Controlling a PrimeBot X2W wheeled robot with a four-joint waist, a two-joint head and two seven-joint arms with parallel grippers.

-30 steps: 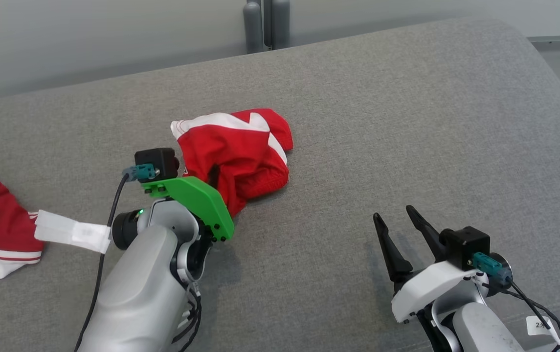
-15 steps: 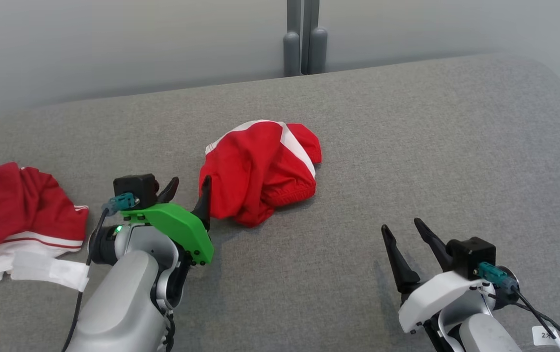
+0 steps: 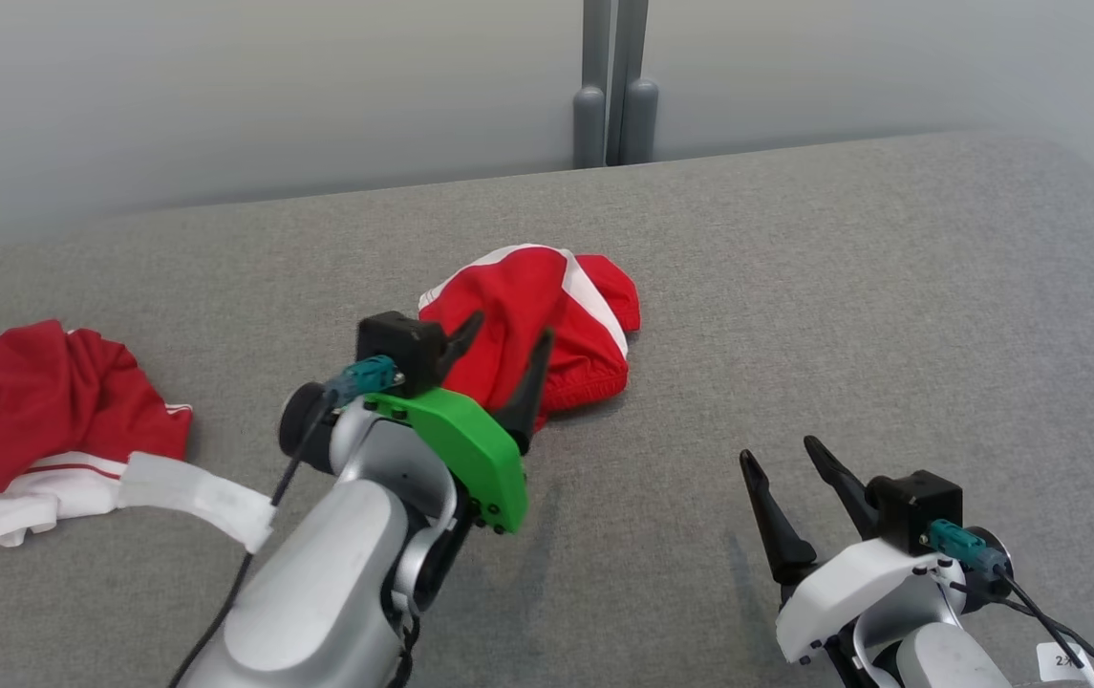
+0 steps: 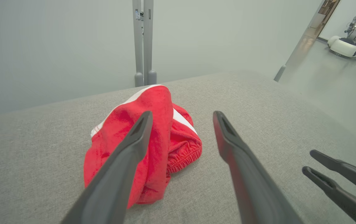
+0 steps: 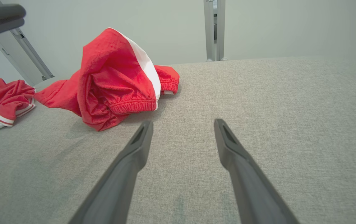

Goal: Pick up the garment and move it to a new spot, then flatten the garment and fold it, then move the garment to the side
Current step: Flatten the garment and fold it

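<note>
A crumpled red garment with white stripes lies heaped near the middle of the grey padded surface. My left gripper stands open just in front of it, its fingers raised and apart from the cloth. In the left wrist view the garment sits behind the left finger, and nothing lies between the jaws of the left gripper. My right gripper is open and empty at the lower right, well clear of the garment. The right gripper points over bare surface.
A second red and white garment lies bunched at the left edge of the surface. A grey post stands behind the far edge against a pale wall. A white tag hangs on the left arm's cable.
The left gripper was shut on the garment, then opened and let it go; the garment has slumped onto the surface. The left gripper has since risen toward it. The camera view has shifted.
</note>
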